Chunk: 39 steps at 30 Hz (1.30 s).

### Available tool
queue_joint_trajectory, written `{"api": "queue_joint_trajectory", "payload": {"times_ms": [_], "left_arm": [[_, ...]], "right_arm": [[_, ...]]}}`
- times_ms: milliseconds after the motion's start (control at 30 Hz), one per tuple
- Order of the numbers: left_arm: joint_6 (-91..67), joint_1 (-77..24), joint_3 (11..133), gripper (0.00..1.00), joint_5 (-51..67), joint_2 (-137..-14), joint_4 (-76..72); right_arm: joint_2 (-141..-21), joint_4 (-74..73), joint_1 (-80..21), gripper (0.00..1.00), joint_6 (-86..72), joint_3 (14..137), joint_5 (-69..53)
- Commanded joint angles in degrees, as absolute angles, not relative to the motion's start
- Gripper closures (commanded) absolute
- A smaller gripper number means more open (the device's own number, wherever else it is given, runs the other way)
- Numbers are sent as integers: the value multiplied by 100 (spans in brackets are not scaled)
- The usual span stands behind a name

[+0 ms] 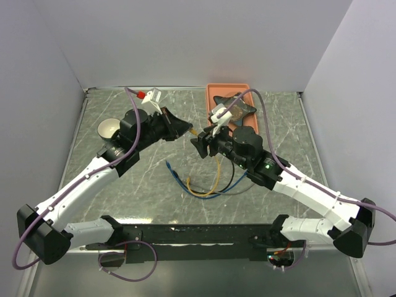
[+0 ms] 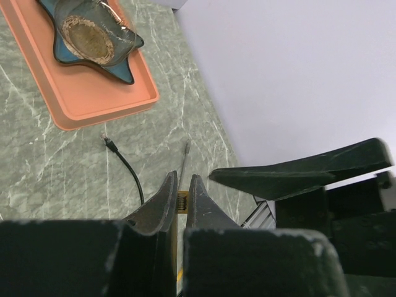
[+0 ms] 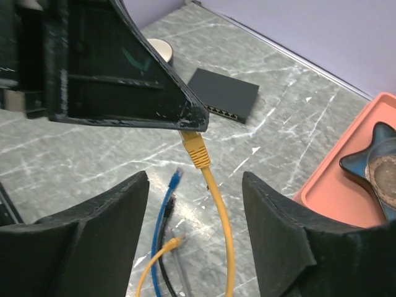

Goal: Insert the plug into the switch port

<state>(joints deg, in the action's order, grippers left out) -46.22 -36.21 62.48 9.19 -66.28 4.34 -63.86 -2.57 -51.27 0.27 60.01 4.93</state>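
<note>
One plug (image 3: 195,150) pinched by left gripper (image 2: 182,180) for handover (my guess); right gripper (image 3: 195,177) gaped empty; switch (image 3: 224,93) at plug's 1 o'clock in right wrist view.

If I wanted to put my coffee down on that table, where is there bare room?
Bare tabletop lies right of the orange tray, up to the wall, and between the left arm and the loose cables. The middle is crowded: left gripper, right gripper and yellow plug.

arms (image 1: 80,179): white shells, black joints | cables (image 1: 264,117): purple | left end effector (image 2: 184,178), right end effector (image 3: 196,179): black
</note>
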Motion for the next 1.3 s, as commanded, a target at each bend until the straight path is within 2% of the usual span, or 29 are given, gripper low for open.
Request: {"api": "queue_joint_trajectory", "payload": {"times_ms": [0, 200, 300, 733, 967, 1033, 1133, 1267], "left_arm": [[-4685, -3639, 6557, 99, 1011, -6653, 325], [-4632, -3647, 6583, 99, 1134, -6680, 308], [-4614, -3647, 6574, 99, 1151, -6688, 325], [-4588, -3647, 6574, 99, 1292, -6697, 281], [-4597, -3647, 6548, 99, 1318, -6653, 237], [-4605, -3647, 6530, 99, 1353, -6653, 220], [-4614, -3647, 6539, 99, 1388, -6671, 211], [-4614, -3647, 6539, 99, 1424, -6671, 202]], "right_arm": [[-6547, -18, -5177, 34, 123, 6310, 606], [-6671, -18, -5177, 42, 88, 6372, 703], [-6715, -18, -5168, 51, 53, 6442, 764], [-6794, 132, -5177, 73, 26, 6416, 712], [-6847, 158, -5177, 74, 35, 6399, 650], [-6855, 158, -5177, 69, 35, 6407, 598], [-6882, 167, -5177, 66, 26, 6425, 527], [-6908, 184, -5177, 69, 17, 6416, 527]]}}
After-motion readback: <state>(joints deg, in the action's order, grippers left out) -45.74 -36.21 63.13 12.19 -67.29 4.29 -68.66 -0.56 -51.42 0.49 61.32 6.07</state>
